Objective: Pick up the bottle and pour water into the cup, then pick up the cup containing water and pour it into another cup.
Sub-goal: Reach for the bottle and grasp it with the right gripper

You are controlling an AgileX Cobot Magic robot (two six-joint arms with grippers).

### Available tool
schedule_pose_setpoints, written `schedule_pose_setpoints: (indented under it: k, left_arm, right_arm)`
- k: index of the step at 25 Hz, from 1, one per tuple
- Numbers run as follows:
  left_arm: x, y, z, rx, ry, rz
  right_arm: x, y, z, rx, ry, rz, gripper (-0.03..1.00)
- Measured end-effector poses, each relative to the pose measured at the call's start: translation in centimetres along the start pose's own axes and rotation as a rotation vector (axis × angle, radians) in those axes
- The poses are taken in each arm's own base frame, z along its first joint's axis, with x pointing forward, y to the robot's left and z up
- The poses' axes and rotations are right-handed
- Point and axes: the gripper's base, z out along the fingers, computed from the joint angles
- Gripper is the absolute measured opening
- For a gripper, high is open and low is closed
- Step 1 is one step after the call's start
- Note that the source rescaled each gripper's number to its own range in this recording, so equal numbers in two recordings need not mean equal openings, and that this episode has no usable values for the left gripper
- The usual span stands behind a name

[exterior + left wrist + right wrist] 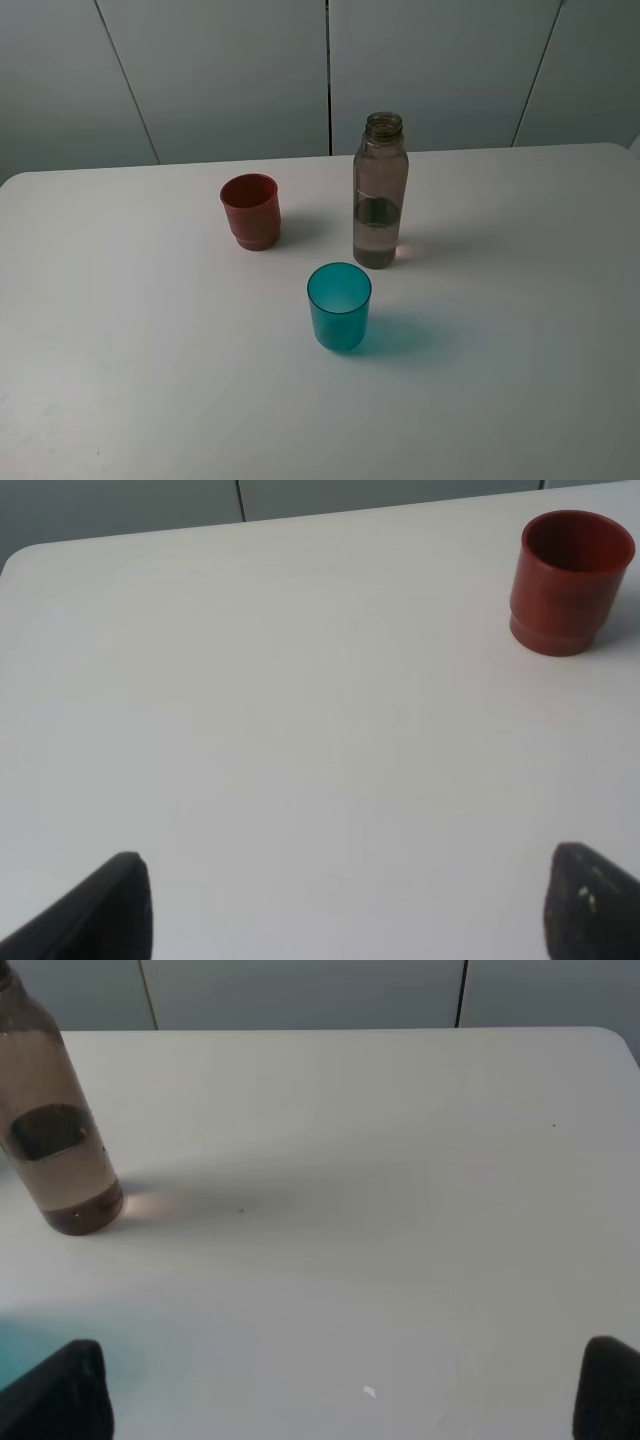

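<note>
Three vessels stand on the white table (pixel 520 380), and the bottle (pixel 379 195) comes first: it is upright near the middle, toward the far side, with its long axis vertical and its capless threaded mouth pointing straight up. Water appears to fill only its lower part, so it should be fairly light but bottom-weighted, and the liquid will slosh once it is tipped. The smoky plastic looks smooth and probably slick, with thin walls that may give under a hard squeeze. A firm hold across the straight body around mid-height, below the shoulder, looks the safest, taken from the side so the mouth stays free for pouring. The cup (pixel 339 305), translucent teal, stands upright and open in front of the bottle and slightly to its left, near it but not touching. It seems light and easy to knock over, so the pour calls for a slow tilt over its rim. Another cup (pixel 250 211), opaque red with a stepped base, sits upright to the left of the bottle and well apart from it. Neither arm shows in the high view. From its wrist camera, the right gripper (pixel 345 1395) is back from the bottle with its jaws spread wide and nothing between them. The left gripper (pixel 345 910) is likewise wide open and empty, with the red cup well ahead of it.
</note>
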Motion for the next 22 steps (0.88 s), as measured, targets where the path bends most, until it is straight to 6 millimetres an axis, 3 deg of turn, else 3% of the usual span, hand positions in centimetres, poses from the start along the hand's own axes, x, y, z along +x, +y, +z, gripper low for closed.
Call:
schedule_pose_setpoints:
  k: [11,17,22]
  left_arm:
    - [0.0,0.1,0.0,-0.006,0.001,0.003]
    - [0.0,0.1,0.0,-0.007,0.001,0.004]
    - [0.0,0.1,0.0,-0.007,0.001,0.004]
  right_arm:
    - [0.0,0.0,0.0,-0.002,0.000,0.001,1.00]
    - [-0.1,1.2,-0.1,-0.127,-0.005,0.021,1.00]
    - [-0.1,1.2,-0.1,-0.131,-0.005,0.015,1.00]
